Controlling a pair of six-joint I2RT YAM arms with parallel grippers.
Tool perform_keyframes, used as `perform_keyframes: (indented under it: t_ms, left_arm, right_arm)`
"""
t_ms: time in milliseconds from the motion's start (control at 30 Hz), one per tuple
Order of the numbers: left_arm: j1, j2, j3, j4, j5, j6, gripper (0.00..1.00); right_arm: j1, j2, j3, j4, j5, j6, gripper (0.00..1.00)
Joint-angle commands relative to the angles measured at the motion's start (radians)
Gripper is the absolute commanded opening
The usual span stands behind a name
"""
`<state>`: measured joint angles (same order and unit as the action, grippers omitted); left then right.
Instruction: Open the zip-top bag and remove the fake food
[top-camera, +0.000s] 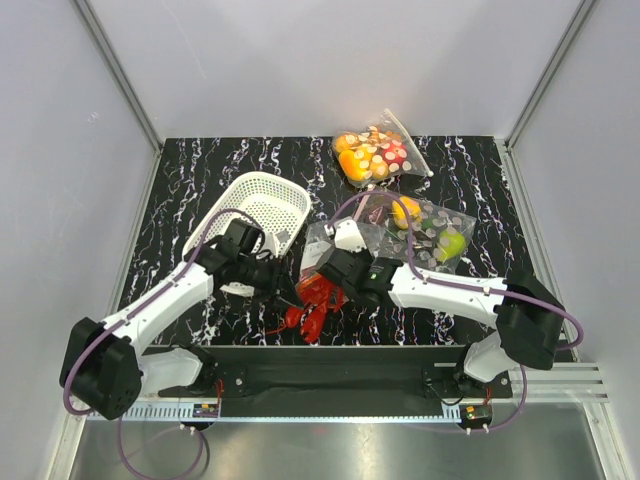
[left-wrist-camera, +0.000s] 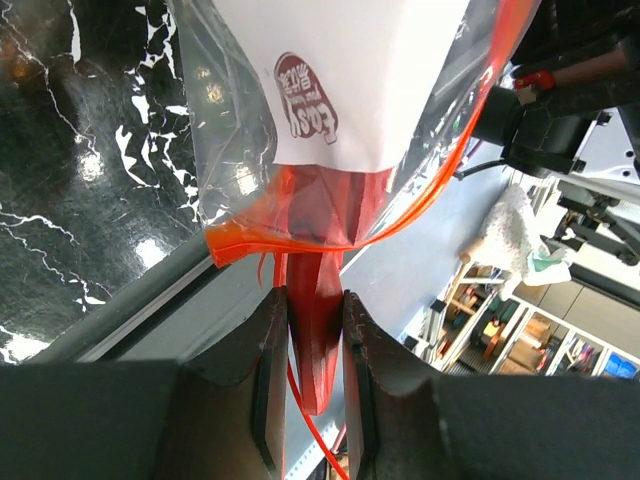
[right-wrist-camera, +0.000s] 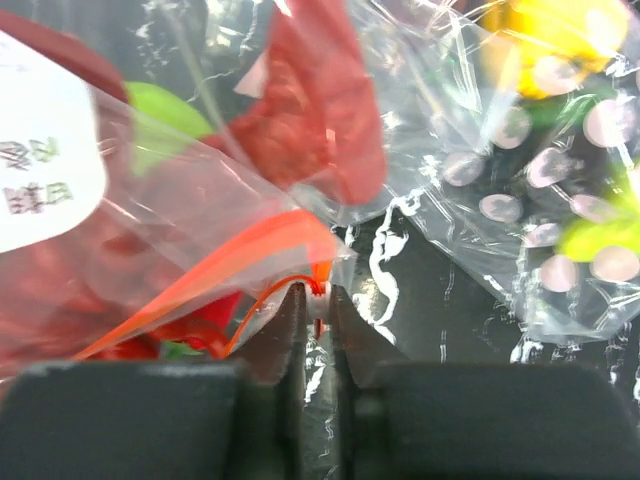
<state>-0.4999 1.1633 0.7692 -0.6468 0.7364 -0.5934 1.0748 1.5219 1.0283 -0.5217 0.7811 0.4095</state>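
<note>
The clear zip-top bag (top-camera: 318, 246) hangs between my two grippers over the table's near middle. The red lobster (top-camera: 312, 306) sticks out of its mouth and hangs below it. My left gripper (left-wrist-camera: 314, 300) is shut on a flat red part of the lobster (left-wrist-camera: 320, 372), just outside the orange-red zip strip (left-wrist-camera: 250, 243). My right gripper (right-wrist-camera: 318, 296) is shut on the white slider at the bag's zip corner (right-wrist-camera: 300, 240). The green apple (right-wrist-camera: 158, 122) and more of the lobster (right-wrist-camera: 325, 120) show through the plastic. I cannot pick out the chili for sure.
A white basket (top-camera: 268, 206) lies tilted at the left, behind my left arm. Two polka-dotted bags of fruit lie at the back (top-camera: 374, 154) and the right (top-camera: 432, 232), the nearer one just beyond my right gripper (top-camera: 330, 272). The table's near edge lies under the lobster.
</note>
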Motion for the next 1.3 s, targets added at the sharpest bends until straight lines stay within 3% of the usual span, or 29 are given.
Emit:
perform_keyframes:
  t_ms: [0, 33, 67, 233, 400, 667, 933, 1167, 1267]
  left_arm:
    - [-0.02, 0.024, 0.059, 0.004, 0.06, 0.052, 0.0]
    - [-0.02, 0.039, 0.061, 0.001, 0.057, 0.064, 0.0]
    - [-0.02, 0.044, 0.059, -0.001, 0.052, 0.069, 0.0]
    - [-0.022, 0.055, 0.064, -0.017, 0.015, 0.099, 0.0]
    - [-0.032, 0.047, 0.087, -0.056, -0.035, 0.133, 0.0]
    - [-0.042, 0.033, 0.082, -0.076, -0.046, 0.168, 0.0]
    - [-0.042, 0.013, 0.082, -0.097, -0.081, 0.19, 0.0]
    - [-0.045, -0.013, 0.082, -0.106, -0.107, 0.204, 0.0]
    - [-0.046, -0.019, 0.079, -0.116, -0.118, 0.211, 0.0]
  right_arm:
    - [-0.01, -0.042, 0.029, 0.055, -0.031, -0.037, 0.27]
    - [-0.01, -0.055, 0.023, 0.055, -0.048, -0.038, 0.43]
    - [-0.01, -0.087, 0.013, 0.051, -0.058, -0.044, 0.49]
    - [-0.009, -0.229, -0.013, 0.066, -0.147, -0.08, 0.7]
    - [-0.012, -0.298, -0.022, 0.189, -0.229, -0.174, 0.83]
    - [-0.033, -0.186, 0.01, 0.272, -0.379, -0.242, 0.85]
    - [-0.093, -0.189, -0.04, 0.279, -0.583, -0.175, 0.86]
    - [-0.093, -0.111, -0.05, 0.25, -0.632, -0.13, 0.79]
    - [-0.093, -0.097, -0.059, 0.278, -0.657, -0.115, 0.7]
